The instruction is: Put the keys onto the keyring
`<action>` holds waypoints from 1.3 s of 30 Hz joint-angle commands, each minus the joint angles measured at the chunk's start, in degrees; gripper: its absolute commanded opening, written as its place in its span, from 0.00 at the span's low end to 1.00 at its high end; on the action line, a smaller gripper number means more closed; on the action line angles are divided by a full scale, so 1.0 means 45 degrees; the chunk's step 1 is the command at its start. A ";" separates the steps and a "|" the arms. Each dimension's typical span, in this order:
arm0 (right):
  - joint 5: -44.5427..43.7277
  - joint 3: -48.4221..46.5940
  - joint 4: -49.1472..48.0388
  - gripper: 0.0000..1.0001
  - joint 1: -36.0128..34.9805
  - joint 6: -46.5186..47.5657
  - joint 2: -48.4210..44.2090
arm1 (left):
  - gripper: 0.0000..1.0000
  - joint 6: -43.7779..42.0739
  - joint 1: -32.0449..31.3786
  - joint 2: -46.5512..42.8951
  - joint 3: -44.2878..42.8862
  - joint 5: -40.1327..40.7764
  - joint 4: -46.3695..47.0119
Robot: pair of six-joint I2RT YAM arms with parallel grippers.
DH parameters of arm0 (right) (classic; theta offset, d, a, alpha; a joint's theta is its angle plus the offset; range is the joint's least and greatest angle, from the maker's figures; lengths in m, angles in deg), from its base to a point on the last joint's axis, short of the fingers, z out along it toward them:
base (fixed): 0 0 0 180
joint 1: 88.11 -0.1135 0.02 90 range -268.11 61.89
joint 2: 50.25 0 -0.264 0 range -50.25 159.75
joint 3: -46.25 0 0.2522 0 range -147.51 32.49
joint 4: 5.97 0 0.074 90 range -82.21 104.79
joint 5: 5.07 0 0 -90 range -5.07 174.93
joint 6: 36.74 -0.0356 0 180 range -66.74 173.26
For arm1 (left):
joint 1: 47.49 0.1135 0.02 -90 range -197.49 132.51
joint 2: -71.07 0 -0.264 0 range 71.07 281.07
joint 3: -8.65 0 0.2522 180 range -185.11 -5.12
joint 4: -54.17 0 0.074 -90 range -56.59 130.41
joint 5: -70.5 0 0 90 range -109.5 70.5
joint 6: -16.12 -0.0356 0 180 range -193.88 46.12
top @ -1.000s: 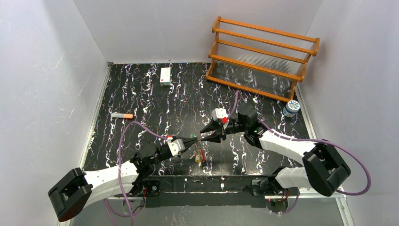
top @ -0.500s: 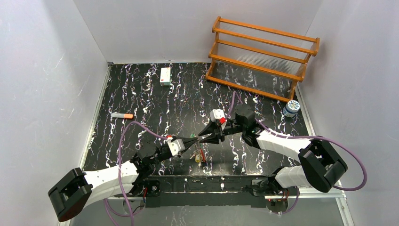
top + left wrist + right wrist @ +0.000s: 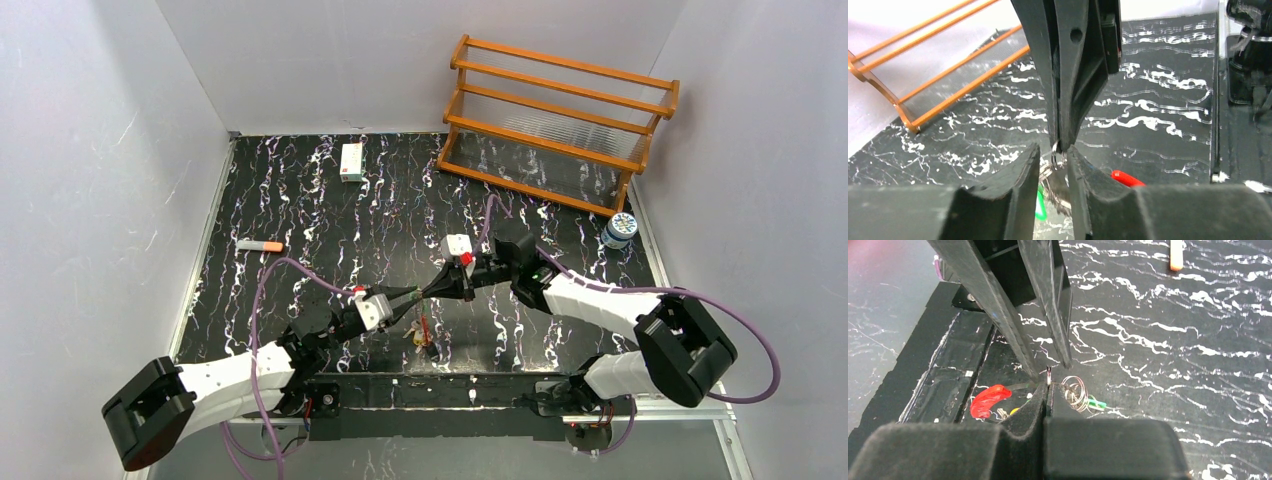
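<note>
Mid-table (image 3: 300, 200): one keyring (image 3: 989, 401), one green key (image 3: 1096, 403); behind: one marker (image 3: 262, 245), one box (image 3: 351, 161).

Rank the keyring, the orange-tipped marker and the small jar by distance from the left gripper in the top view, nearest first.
1. keyring, right beside the left gripper.
2. orange-tipped marker, lying off to the left.
3. small jar, far right, beside the wooden rack.

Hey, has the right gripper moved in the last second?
Yes. The right gripper edged left, away from the wooden rack, closing on the keyring.
</note>
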 commanded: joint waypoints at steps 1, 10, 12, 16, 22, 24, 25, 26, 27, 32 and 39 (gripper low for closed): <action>-0.0932 -0.0921 0.1884 0.01 -0.0039 0.1242 -0.0631 | 0.30 -0.0264 -0.0023 -0.0383 -0.0070 0.0639 0.0682; -0.3188 -0.3460 0.7857 0.01 -0.0372 0.3368 -0.0115 | 0.33 -0.1583 -0.0020 -0.0989 -0.0917 0.1218 -0.2272; -0.3940 -0.3866 0.8664 0.01 -0.0679 0.3816 0.0047 | 0.34 -0.1863 -0.0024 -0.1040 -0.1160 0.1301 -0.2973; -0.4830 -0.4529 0.9815 0.01 -0.1200 0.4376 0.0427 | 0.34 -0.2280 -0.0023 -0.0977 -0.1688 0.1182 -0.4242; -0.5258 -0.4940 1.0355 0.01 -0.1645 0.4722 0.0756 | 0.30 -0.2658 -0.0022 -0.0587 -0.2215 0.0498 -0.4991; -0.5168 -0.4913 1.0204 0.01 -0.1685 0.4707 0.0737 | 0.27 -0.2703 -0.0020 -0.0324 -0.2342 0.0148 -0.5078; -0.5135 -0.4923 1.0114 0.01 -0.1726 0.4689 0.0723 | 0.26 -0.2724 -0.0029 -0.0220 -0.2401 0.0023 -0.5119; -0.5107 -0.4927 1.0081 0.01 -0.1729 0.4662 0.0714 | 0.26 -0.2733 -0.0026 -0.0105 -0.2460 -0.0063 -0.5139; -0.5091 -0.4918 1.0026 0.01 -0.1768 0.4634 0.0732 | 0.26 -0.2734 -0.0028 0.0007 -0.2491 -0.0176 -0.5163; -0.5052 -0.4913 0.9845 0.01 -0.1831 0.4535 0.0719 | 0.28 -0.2712 -0.0024 0.0488 -0.2649 -0.0495 -0.5228; -0.4675 -0.4869 0.9517 0.01 -0.1870 0.4436 0.0555 | 0.21 -0.2616 -0.0021 0.0945 -0.2762 -0.0340 -0.5218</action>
